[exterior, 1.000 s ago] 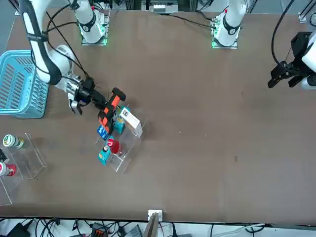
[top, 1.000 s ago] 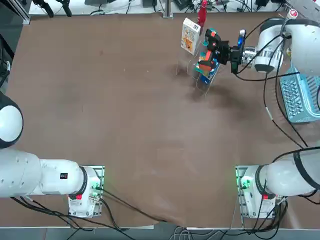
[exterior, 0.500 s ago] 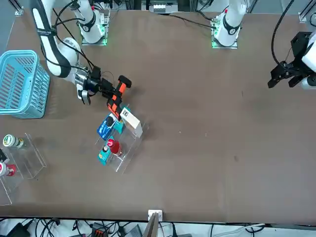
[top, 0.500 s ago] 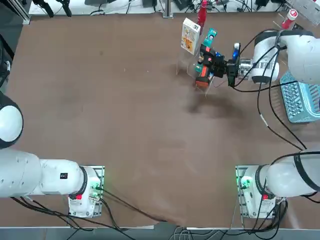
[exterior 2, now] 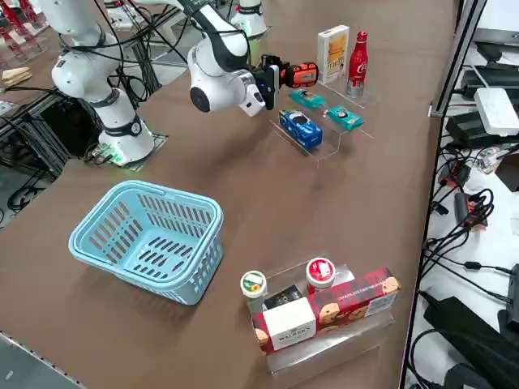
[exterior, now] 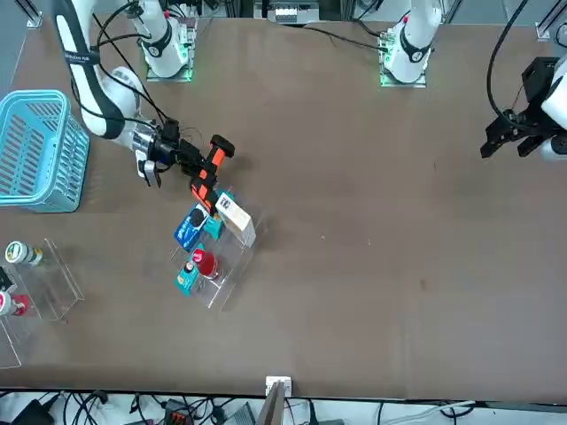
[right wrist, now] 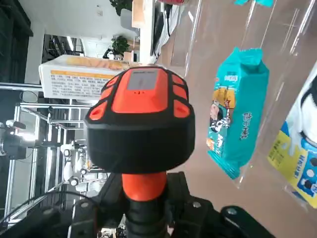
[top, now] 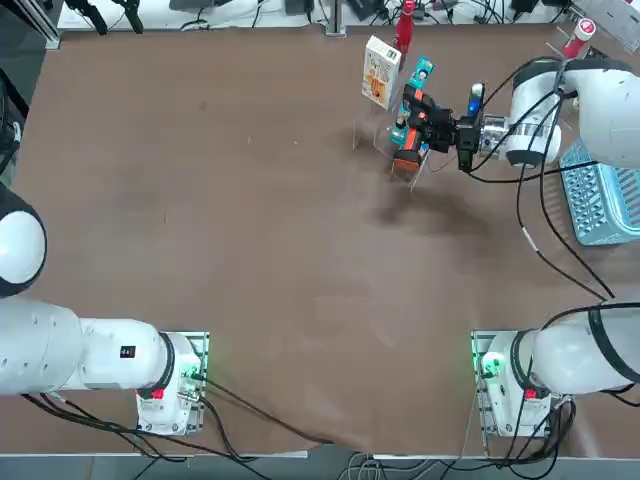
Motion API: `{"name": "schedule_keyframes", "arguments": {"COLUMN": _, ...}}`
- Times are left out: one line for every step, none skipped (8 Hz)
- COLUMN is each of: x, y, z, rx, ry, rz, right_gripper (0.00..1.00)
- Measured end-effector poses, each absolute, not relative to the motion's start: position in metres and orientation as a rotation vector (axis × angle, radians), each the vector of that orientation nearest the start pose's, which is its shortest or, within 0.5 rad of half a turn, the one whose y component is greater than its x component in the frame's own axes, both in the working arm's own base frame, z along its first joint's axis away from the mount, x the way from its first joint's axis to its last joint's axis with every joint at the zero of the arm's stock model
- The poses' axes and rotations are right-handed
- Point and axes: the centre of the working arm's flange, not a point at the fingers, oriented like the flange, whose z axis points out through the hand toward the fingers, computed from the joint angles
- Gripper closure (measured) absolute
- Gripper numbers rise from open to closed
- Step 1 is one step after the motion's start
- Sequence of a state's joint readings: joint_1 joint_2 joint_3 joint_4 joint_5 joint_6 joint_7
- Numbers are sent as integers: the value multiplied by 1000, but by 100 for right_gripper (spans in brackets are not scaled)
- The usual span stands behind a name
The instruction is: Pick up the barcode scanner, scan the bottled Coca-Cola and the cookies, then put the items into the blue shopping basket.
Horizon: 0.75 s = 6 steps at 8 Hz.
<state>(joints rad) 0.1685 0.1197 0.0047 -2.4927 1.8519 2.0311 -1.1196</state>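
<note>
Scanner, gripped in right fingers beside the cookies, likely so its head can face their code.

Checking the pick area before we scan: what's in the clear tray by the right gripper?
Visible in the clear tray: white cookie box, red Coca-Cola bottle, blue packet, two teal packets. The scanner, held in the right gripper, covers part of the tray from overhead.

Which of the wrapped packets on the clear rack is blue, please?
The blue packet, beside two teal ones.
</note>
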Motion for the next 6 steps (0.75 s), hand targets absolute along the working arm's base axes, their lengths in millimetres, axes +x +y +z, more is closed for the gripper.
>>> {"name": "schedule_keyframes", "arguments": {"x": 446, "y": 133, "z": 246, "rx": -1827, "ry": 207, "rz": -262, "right_gripper": 57}}
{"name": "schedule_keyframes", "arguments": {"x": 446, "y": 133, "z": 246, "rx": -1826, "ry": 209, "rz": -263, "right_gripper": 57}}
{"name": "schedule_keyframes", "arguments": {"x": 448, "y": 133, "z": 248, "rx": -1821, "ry": 220, "rz": -258, "right_gripper": 57}}
{"name": "schedule_keyframes", "arguments": {"x": 458, "y": 133, "z": 256, "rx": -1815, "ry": 244, "rz": -230, "right_gripper": 57}}
{"name": "schedule_keyframes", "arguments": {"x": 475, "y": 126, "z": 274, "rx": -1847, "ry": 231, "rz": -172, "right_gripper": 57}}
{"name": "schedule_keyframes", "arguments": {"x": 493, "y": 110, "z": 295, "rx": -1917, "ry": 192, "rz": -129, "right_gripper": 57}}
